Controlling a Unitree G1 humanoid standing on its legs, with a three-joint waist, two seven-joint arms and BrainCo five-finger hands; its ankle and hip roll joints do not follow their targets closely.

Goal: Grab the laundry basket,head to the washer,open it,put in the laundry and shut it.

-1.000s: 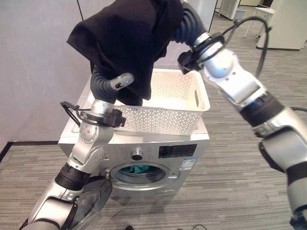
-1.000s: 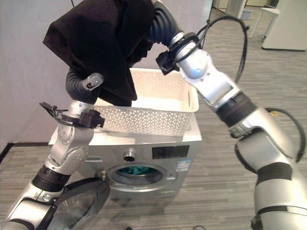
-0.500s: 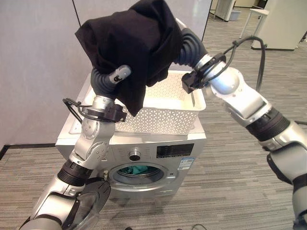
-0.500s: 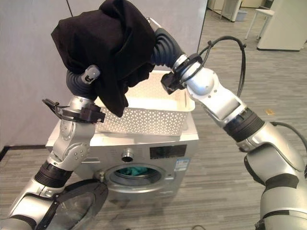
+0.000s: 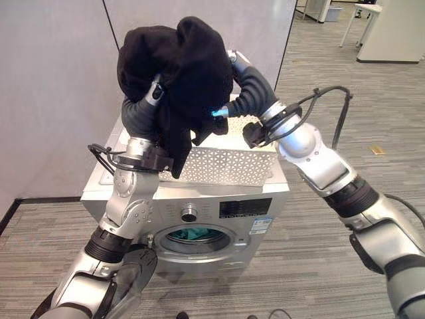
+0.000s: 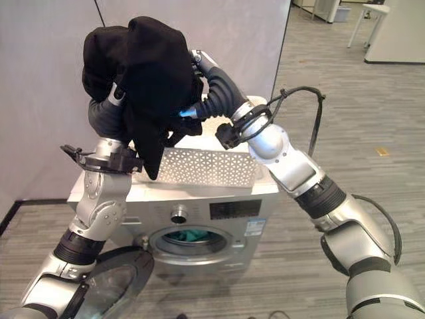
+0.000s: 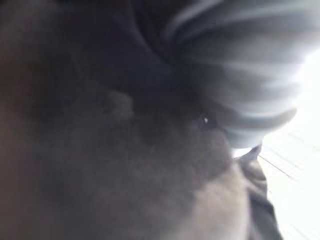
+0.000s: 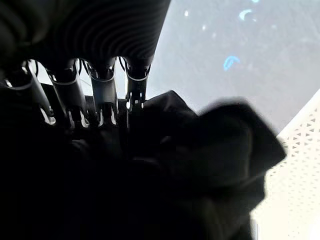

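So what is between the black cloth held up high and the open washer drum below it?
In the left eye view, the white basket on the washer top lies between the cloth and the drum.

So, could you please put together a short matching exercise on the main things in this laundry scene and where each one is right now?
Things:
1. black garment
2. white laundry basket
3. washer door
4. teal cloth

Places or states:
A. swung open at the lower left
B. inside the drum
C. held up above the basket between both hands
D. resting on top of the washer

Pairs: 1-C, 2-D, 3-A, 4-B
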